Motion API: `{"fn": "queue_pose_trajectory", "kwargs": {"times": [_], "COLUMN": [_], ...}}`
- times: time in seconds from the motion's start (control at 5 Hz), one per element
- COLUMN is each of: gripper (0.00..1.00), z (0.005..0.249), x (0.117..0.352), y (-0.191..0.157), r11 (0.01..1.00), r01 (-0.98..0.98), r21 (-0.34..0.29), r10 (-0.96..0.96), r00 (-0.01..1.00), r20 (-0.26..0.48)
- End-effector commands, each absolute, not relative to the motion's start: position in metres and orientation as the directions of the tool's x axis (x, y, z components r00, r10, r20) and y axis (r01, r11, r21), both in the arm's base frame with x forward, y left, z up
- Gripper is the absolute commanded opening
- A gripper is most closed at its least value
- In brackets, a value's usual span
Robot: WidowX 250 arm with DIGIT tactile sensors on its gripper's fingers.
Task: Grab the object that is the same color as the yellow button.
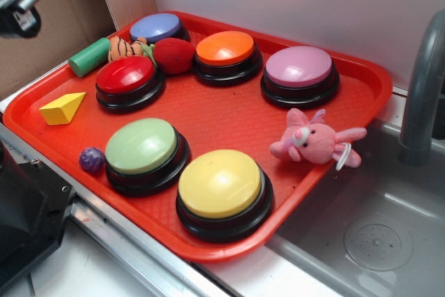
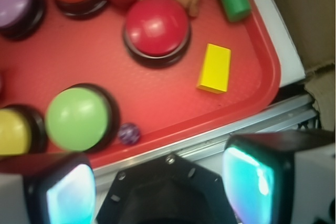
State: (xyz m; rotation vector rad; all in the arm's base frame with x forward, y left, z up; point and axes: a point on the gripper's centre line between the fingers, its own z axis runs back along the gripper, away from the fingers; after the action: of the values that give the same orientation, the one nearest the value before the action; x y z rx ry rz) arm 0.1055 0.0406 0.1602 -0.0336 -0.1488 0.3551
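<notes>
1. The gripper (image 2: pixel 160 187) is sitting wide open with nothing between its jaws. In the wrist view its two fingers (image 2: pixel 68 190) are framing the bottom edge, well short of anything on the tray.
2. The yellow wedge block (image 1: pixel 62 108) is lying on the red tray (image 1: pixel 229 119) near its left edge, all by itself. It's not touching anything.
3. Closest neighbour is the red button (image 1: pixel 129 81), sitting just beside the wedge, farther in on the tray.
4. The yellow button (image 1: pixel 222 191) is sitting at the tray's front edge, right next to the light green button (image 1: pixel 144 152).
5. A small purple ball (image 1: pixel 92 160) is resting just beside the green button's base.
6. A green cylinder (image 1: pixel 89 57) is lying at the tray's back left rim, next to a little tiger toy (image 1: pixel 126 49) and a red plush strawberry (image 1: pixel 174 55).
7. Blue button (image 1: pixel 158 28), orange button (image 1: pixel 227 55) and purple button (image 1: pixel 300 74) are lining the back.
8. A pink plush bunny (image 1: pixel 314 141) is hanging over the tray's right edge, near the sink (image 1: pixel 379 227).
</notes>
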Motion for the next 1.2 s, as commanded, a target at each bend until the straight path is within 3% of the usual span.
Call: {"fn": "queue_pose_trajectory", "kwargs": {"times": [0.0,0.4,1.0], "gripper": [1.00,1.00,1.00], "z": [0.123,0.090,0.039], "x": [0.113,0.116,0.130], "y": [0.074,0.100,0.124], "r11": [0.877,0.806,0.786], "r01": [-0.480,-0.591,-0.619], "r21": [0.014,0.021,0.000], "r10": [0.470,0.571,0.604], "r00": [0.864,0.786,0.768], "r20": [0.179,0.236,0.212]}}
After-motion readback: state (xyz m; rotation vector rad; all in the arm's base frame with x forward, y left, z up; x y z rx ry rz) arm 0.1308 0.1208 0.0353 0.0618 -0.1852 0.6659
